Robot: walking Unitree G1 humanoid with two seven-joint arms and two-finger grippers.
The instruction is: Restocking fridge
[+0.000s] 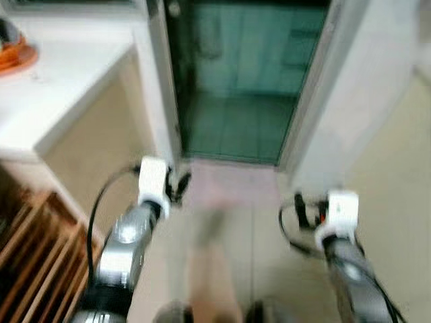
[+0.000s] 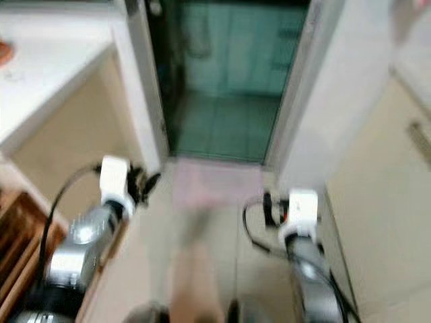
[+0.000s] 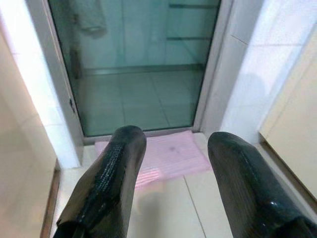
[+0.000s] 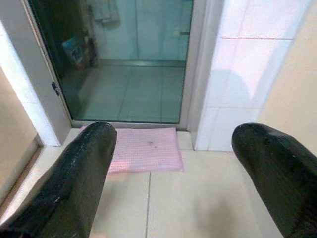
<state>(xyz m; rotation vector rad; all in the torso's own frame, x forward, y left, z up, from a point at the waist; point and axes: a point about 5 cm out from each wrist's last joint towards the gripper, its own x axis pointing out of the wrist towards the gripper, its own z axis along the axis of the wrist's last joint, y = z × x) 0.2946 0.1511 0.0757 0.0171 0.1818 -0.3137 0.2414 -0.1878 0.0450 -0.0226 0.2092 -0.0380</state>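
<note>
Both silver arms are raised in front of the robot, bent at the elbow and pointing forward over a pale tiled floor (image 1: 397, 202); the head views are blurred. The left gripper (image 3: 176, 163) is at the near left, and its two black fingers (image 3: 111, 183) stand apart with nothing between them. The right gripper (image 4: 173, 163) is at the near right, a little lower, and its fingers (image 4: 74, 178) are spread even wider, also holding nothing.

On the near left there is a wooden slatted rack (image 1: 34, 249) below a white counter (image 1: 60, 87). At the far left edge of that counter sits something orange (image 1: 17, 54), too blurred to identify.

Farther ahead, between the two grippers, a pink mat (image 4: 146, 148) lies on the floor, well apart from both of them. Just behind the mat stands a glass door (image 3: 138, 69) with a greenish tint, in a pale frame; behind the glass a tiled floor can be seen. To the right of the door is a white tiled wall (image 4: 247, 74).

I cannot make out a fridge or any goods to stock in these pictures.
</note>
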